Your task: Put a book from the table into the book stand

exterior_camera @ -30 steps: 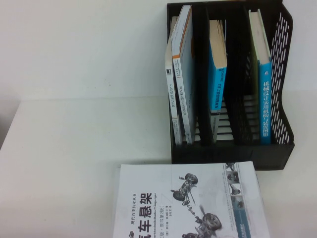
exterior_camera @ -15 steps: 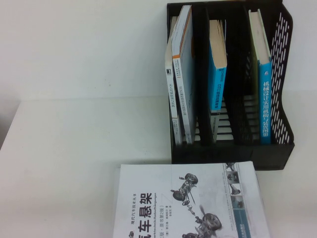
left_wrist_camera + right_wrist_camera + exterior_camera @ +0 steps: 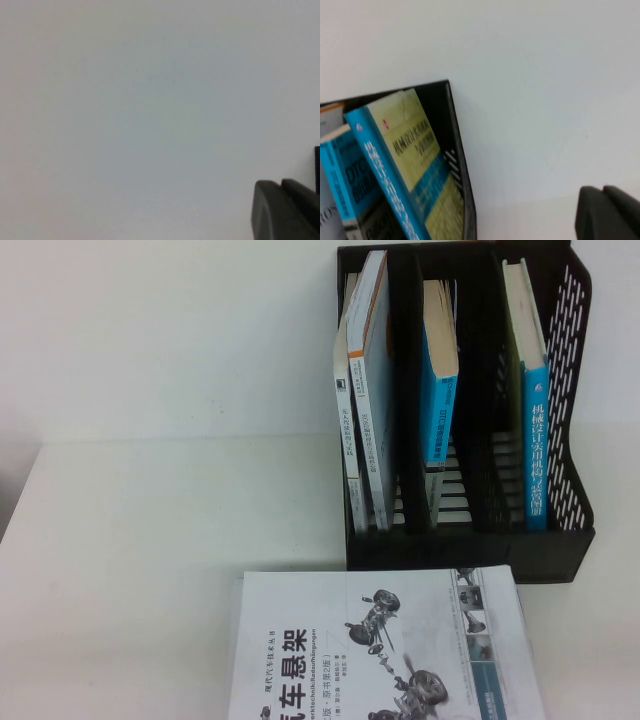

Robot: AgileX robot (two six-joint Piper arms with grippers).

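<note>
The book (image 3: 380, 650), white-covered with grey suspension drawings and a black Chinese title, lies flat on the white table (image 3: 150, 560) at the near edge, just in front of the black book stand (image 3: 465, 550). Neither gripper shows in the high view. In the left wrist view my left gripper (image 3: 281, 186) is shut and empty in front of a plain white surface. In the right wrist view my right gripper (image 3: 603, 191) is shut and empty, off to the side of the book stand's wall (image 3: 457, 150).
The stand's left compartment holds white-spined books (image 3: 365, 390), the middle one a blue-spined book (image 3: 438, 370), and the right one another blue-spined book (image 3: 530, 410), which also shows in the right wrist view (image 3: 405, 150). A white wall rises behind the table.
</note>
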